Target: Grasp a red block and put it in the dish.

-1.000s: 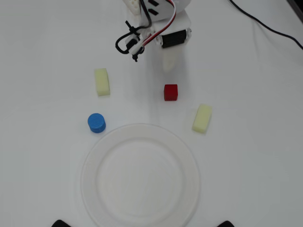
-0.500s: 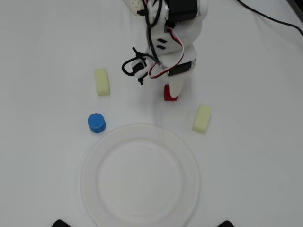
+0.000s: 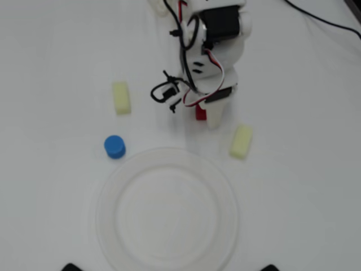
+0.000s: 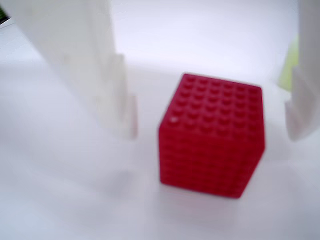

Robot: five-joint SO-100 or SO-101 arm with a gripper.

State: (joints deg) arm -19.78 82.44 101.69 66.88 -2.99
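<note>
The red block [image 4: 212, 135] is straddled by the gripper [image 4: 212, 120] — jaws apart, unclamped — positioned toward the counter's far edge for grasping.

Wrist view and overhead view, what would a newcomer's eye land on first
In the wrist view, the red block fills the middle, sitting on the white table between the open fingers of the hand, not yet touched. Overhead, the big white dish lies at the bottom centre, with a blue cylinder at its upper left.
</note>
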